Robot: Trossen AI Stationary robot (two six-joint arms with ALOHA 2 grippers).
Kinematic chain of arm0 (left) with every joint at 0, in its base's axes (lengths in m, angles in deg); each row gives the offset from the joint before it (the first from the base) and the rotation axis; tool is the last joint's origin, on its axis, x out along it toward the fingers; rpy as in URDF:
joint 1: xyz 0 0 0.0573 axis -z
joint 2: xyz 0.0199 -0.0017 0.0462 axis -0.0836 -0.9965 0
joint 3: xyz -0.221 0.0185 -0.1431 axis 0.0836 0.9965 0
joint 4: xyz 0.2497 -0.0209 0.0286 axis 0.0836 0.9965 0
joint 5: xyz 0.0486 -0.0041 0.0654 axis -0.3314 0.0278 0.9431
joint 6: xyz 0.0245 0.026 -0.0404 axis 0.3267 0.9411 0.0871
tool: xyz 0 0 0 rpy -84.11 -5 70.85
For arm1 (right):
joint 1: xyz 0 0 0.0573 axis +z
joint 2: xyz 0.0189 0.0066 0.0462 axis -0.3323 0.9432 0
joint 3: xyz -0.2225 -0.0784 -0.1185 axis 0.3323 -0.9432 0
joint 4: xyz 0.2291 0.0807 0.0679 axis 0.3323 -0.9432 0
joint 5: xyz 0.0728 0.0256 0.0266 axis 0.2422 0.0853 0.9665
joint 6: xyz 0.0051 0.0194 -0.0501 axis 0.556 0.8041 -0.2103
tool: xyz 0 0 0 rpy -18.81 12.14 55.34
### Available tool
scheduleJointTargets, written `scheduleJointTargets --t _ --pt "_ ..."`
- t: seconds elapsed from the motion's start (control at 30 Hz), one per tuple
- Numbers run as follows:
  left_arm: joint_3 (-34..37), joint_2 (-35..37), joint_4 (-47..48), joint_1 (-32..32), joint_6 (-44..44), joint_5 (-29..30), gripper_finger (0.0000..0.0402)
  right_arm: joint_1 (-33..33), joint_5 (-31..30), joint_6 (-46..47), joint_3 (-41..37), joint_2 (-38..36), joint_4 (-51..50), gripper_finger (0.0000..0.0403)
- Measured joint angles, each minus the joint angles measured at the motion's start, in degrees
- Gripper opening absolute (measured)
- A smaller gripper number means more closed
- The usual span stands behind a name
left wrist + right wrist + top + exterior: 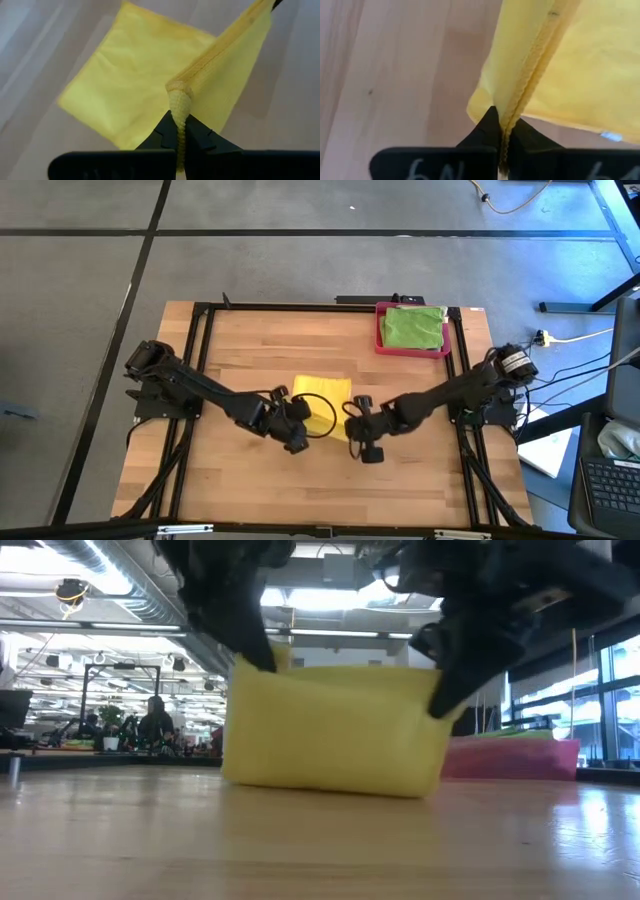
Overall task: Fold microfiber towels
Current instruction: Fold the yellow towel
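Two end effectors are pinching one thin yellow microfiber towel (322, 393) mid-table: left end effector (179, 131) and right end effector (504, 131), each clenched on a hemmed corner. Risk, judged: uneven travel dragging the resting half, skewing the fold; shallow edge grips slipping. Towel is hanging taut between the corners, its lower part lying on the wooden table (250, 470).

A towel (322, 394) lies at the middle of the surface (250, 480), the left pincer (296, 418) at its left near corner, the right pincer (352, 420) at its right. A tray (380, 330) at the far right corner holds another towel (414, 327).
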Motion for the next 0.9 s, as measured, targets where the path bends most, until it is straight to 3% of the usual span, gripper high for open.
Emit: scheduleJointTargets --t 0.2,0.43,0.9 --pt "0.01 -0.07 4.84 -0.72 -0.76 0.15 0.0000 -6.69 3.43 -5.43 2.47 0.00 -1.13 0.0008" --pt "0.03 0.26 9.61 -3.65 -1.34 4.64 0.0000 -13.15 3.56 -10.67 4.61 0.00 -4.29 0.0007" --pt "0.05 0.26 7.22 -15.80 9.43 5.15 0.0000 -22.91 3.69 -16.20 4.61 0.02 -4.89 0.0006"
